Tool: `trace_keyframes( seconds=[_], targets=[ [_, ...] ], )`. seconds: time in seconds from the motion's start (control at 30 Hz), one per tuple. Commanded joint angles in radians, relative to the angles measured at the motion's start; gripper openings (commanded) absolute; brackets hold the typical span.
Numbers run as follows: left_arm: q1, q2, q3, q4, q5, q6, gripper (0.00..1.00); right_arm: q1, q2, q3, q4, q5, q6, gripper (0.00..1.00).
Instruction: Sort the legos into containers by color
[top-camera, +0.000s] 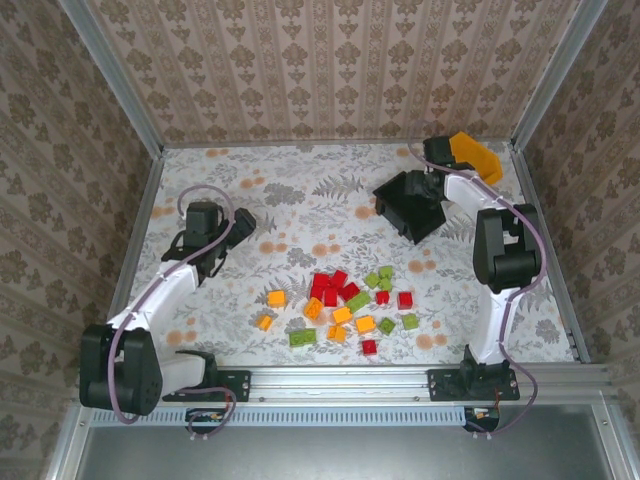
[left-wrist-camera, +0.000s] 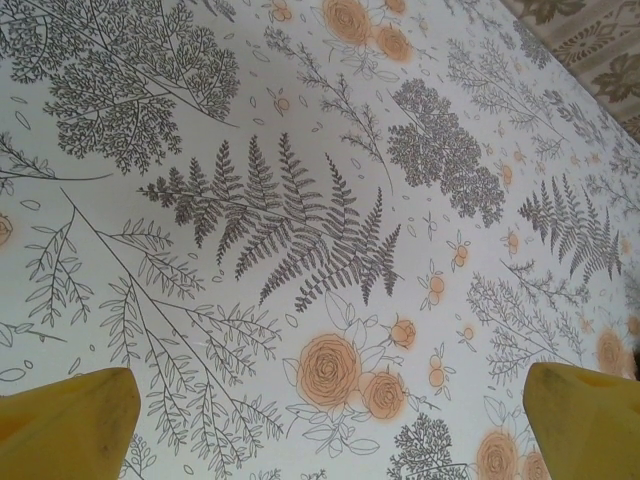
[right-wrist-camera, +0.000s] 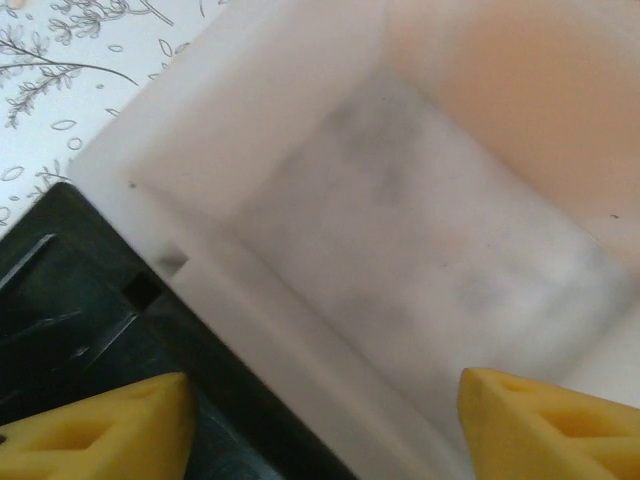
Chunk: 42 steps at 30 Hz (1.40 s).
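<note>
Beside three bins (top-camera: 410, 205) lie some twenty legos (top-camera: 342, 315) — left hand (left-wrist-camera: 330, 420), right hand (right-wrist-camera: 325, 420) open, empty.

Floral-cloth table (top-camera: 250, 200). Red, orange, green legos (top-camera: 345, 300) scattered ctr to 6 o'clock. At 2 o'clock black bin (top-camera: 410, 200), touching white bin (right-wrist-camera: 400, 200); orange bin (top-camera: 475, 155) farther out, same bearing.

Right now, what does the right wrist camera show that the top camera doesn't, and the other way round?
Right wrist view: the inside of the white bin, the floor in view bare, with the right gripper spread above the edge where it meets the black bin.
Top view: the legos clustered mid-table, the orange bin at the far right corner, and the left arm.
Both: the black bin and the floral tablecloth.
</note>
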Motion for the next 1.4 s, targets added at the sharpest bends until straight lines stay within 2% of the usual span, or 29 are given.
trace_keyframes(
  seconds=[0.0, 0.13, 0.53, 0.6, 0.63, 0.87, 1.2, 1.37],
  targets=[
    [-0.008, -0.016, 0.018, -0.029, 0.030, 0.013, 1.00, -0.001, 0.038, 0.040, -0.081, -0.002, -0.014, 0.58],
    [-0.013, -0.037, 0.013, -0.037, 0.028, 0.017, 1.00, 0.008, 0.063, 0.054, -0.102, -0.020, -0.011, 0.42],
    [-0.026, -0.096, -0.020, -0.077, 0.028, 0.018, 1.00, 0.050, 0.111, 0.105, -0.177, -0.040, 0.040, 0.18],
    [-0.027, -0.115, -0.025, -0.089, 0.024, 0.018, 1.00, 0.064, 0.108, 0.103, -0.179, -0.046, 0.064, 0.09],
    [-0.027, -0.125, -0.029, -0.094, 0.023, 0.018, 1.00, 0.078, 0.100, 0.093, -0.169, -0.048, 0.078, 0.00],
    [-0.031, -0.206, -0.056, -0.120, 0.035, 0.001, 1.00, 0.236, 0.061, 0.075, -0.140, -0.023, 0.205, 0.00],
    [-0.033, -0.279, -0.083, -0.167, 0.040, -0.003, 1.00, 0.493, 0.101, 0.143, -0.190, 0.116, 0.439, 0.00],
    [-0.032, -0.313, -0.095, -0.178, 0.032, 0.009, 1.00, 0.571, 0.113, 0.166, -0.207, 0.155, 0.520, 0.00]
  ],
)
